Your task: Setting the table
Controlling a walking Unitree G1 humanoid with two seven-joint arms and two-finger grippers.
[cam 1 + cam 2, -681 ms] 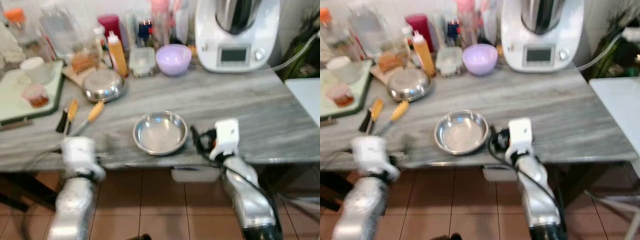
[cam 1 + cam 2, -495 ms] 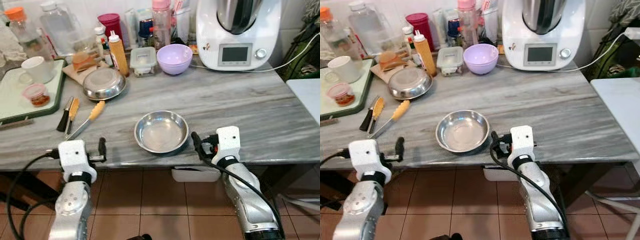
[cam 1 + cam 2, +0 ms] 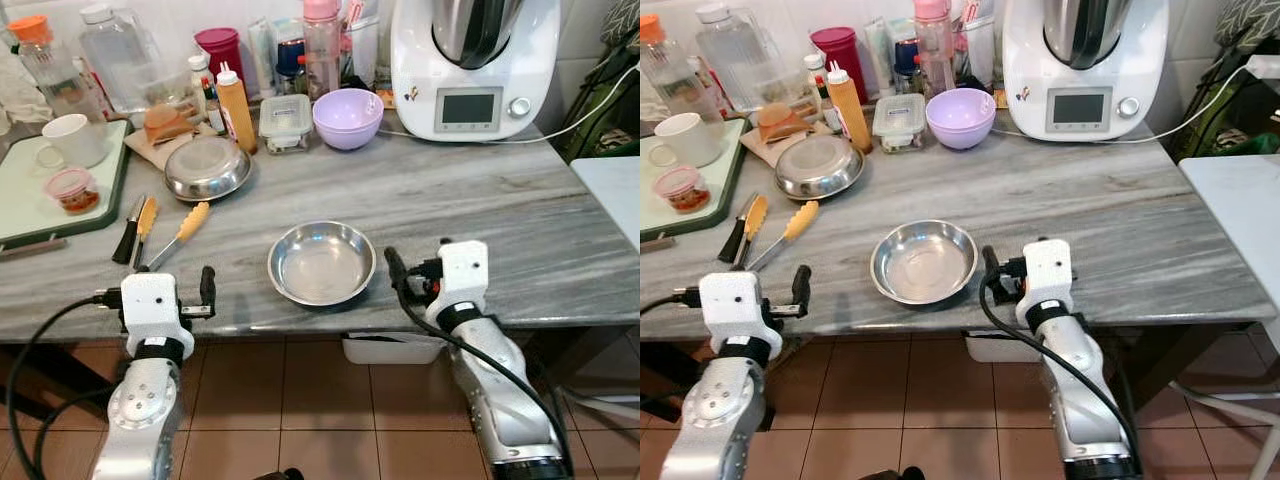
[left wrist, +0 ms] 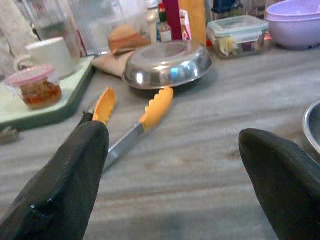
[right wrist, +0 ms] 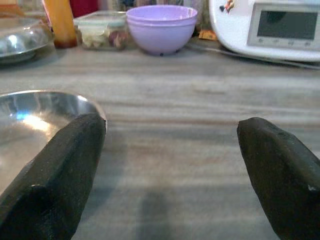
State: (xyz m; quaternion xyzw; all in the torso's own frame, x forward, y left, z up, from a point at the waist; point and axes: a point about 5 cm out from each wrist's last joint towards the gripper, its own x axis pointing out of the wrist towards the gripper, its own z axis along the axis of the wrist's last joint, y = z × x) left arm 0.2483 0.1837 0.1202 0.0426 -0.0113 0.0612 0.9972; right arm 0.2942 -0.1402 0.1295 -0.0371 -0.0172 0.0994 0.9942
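Note:
An empty steel bowl [image 3: 321, 263] sits upright near the front edge of the grey marble table [image 3: 520, 220]. My left gripper [image 4: 172, 135] is open at the table's front edge, left of the bowl, facing orange-tipped tongs [image 3: 175, 235] and an upturned steel bowl [image 3: 207, 168]. My right gripper [image 5: 172, 122] is open just right of the upright bowl, one black finger [image 3: 392, 270] close to its rim. Both hold nothing. A purple bowl [image 3: 348, 117] stands at the back.
A white kitchen machine [image 3: 475, 65] stands at the back right. Bottles, a squeeze bottle [image 3: 236, 108] and a lidded container [image 3: 285, 121] crowd the back. A green tray [image 3: 20, 200] at the left carries a white mug [image 3: 72, 139] and a small jar [image 3: 70, 188].
The blurred picture has steadied. Both grippers have edged slightly up at the table's front edge. Nothing on the table has moved.

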